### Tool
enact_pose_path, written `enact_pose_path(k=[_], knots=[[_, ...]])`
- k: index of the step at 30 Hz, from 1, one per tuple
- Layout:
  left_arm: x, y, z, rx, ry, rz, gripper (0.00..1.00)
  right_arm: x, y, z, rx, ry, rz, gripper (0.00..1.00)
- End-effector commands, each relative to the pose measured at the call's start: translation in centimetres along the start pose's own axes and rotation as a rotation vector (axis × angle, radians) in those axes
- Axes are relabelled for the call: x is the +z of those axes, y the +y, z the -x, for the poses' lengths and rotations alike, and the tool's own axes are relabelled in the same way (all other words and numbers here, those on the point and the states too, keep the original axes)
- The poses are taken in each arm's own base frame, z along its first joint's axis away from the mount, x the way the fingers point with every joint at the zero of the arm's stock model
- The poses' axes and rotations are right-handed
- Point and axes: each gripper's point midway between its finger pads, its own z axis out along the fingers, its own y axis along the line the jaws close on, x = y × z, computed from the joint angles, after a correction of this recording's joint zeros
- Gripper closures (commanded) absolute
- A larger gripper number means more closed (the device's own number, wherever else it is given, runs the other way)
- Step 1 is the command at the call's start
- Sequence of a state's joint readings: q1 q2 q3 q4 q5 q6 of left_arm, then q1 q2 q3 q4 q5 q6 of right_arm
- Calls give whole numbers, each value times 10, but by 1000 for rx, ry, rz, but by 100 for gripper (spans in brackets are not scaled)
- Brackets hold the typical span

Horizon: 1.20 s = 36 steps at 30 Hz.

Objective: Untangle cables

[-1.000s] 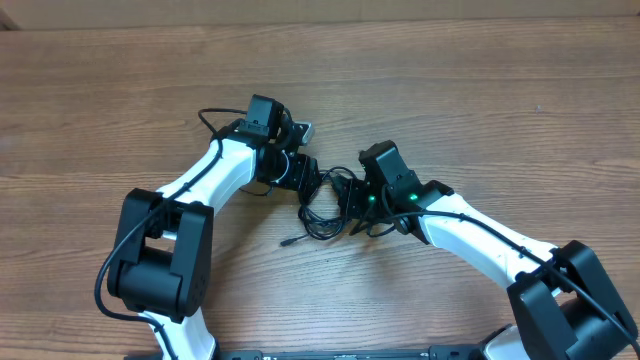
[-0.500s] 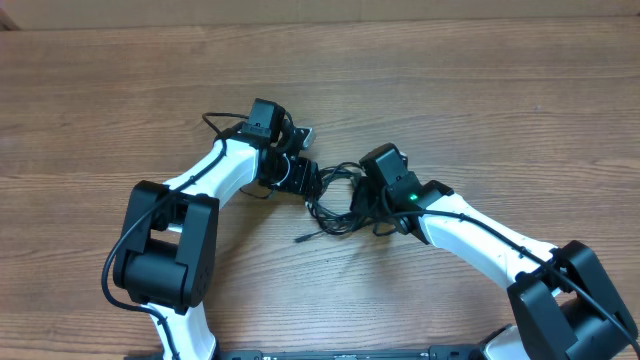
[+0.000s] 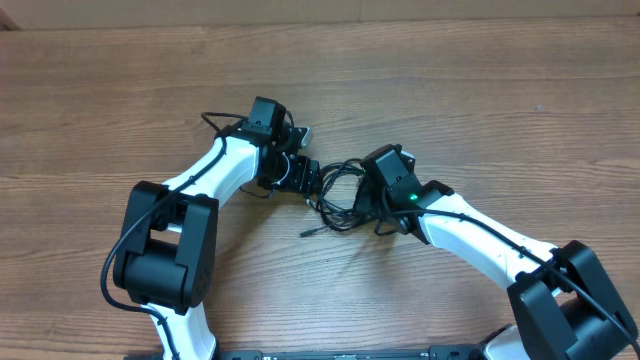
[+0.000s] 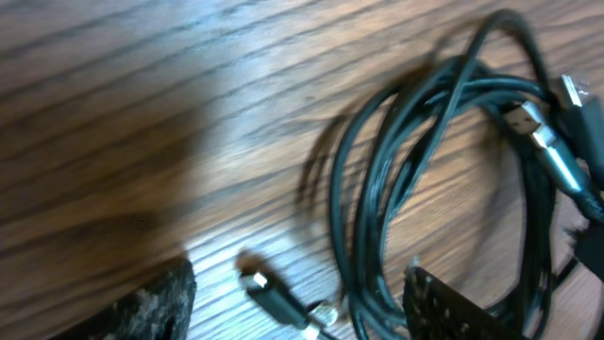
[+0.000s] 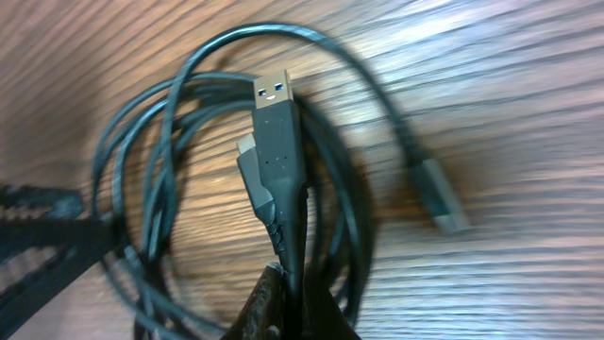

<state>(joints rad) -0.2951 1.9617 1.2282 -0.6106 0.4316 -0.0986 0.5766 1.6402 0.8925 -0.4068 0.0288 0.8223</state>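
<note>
Right claw (image 5: 288, 307) is clenched on the boot of a USB plug (image 5: 276, 132). The plug sticks straight out from the pinch, long axis in line with the fingers, and lies over the coil.

Left claw (image 4: 297, 283) is released: fingers (image 4: 142, 307) wide apart, nothing pinched.

Cables (image 3: 338, 195) sit on the table (image 3: 480, 100) as one loose coil between the two claws, close to both. From the left claw the coil lies ahead but off-centre, bunched at one finger. Its strands run mostly away from the claw, not squarely across the gap.

A small plug (image 4: 274, 295) lies inside that gap near the tips. It's the closest free end, and the left arm is nearer to it. Another loose end (image 5: 442, 203) lies just outside the coil, off to the side of the right claw's line.

My read: left closes on the small plug, then the arms pull apart along the line joining them.
</note>
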Motion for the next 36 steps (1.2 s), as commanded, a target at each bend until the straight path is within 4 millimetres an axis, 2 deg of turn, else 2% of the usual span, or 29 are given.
enact_pose_path(k=[1, 3, 5, 6, 8, 10, 14, 19, 24, 31, 36], knots=[[-5, 22, 0, -34, 21, 109, 28, -5, 24, -7, -44, 59, 101, 96], [-8, 24, 1, -49, 20, 94, 25, -2, 25, -13, -52, 76, 102, 96], [-10, 16, 2, -24, 19, 16, 18, 0, 26, -17, -62, 83, 103, 96], [-12, 3, 4, 10, 11, -75, 15, 1, 28, -22, -73, 85, 108, 96], [-12, -3, 8, 9, -7, -111, 15, 1, 31, -24, -82, 84, 117, 96], [-11, -3, 15, -19, -29, -93, 15, 1, 35, -23, -85, 77, 131, 96], [0, 4, 21, -26, -60, 81, 15, 0, 38, -22, -87, 71, 144, 96], [11, -12, 11, 53, -33, 144, 15, 1, 35, -22, -86, 72, 127, 96], [10, 4, 3, 15, -21, 302, 16, 1, 31, -15, -82, 34, 106, 96], [24, 14, -6, -23, 23, 318, 19, -2, 37, -9, -82, 8, 125, 96], [18, 28, -5, -122, 10, 353, 23, -2, 16, 4, -60, -54, 28, 96]])
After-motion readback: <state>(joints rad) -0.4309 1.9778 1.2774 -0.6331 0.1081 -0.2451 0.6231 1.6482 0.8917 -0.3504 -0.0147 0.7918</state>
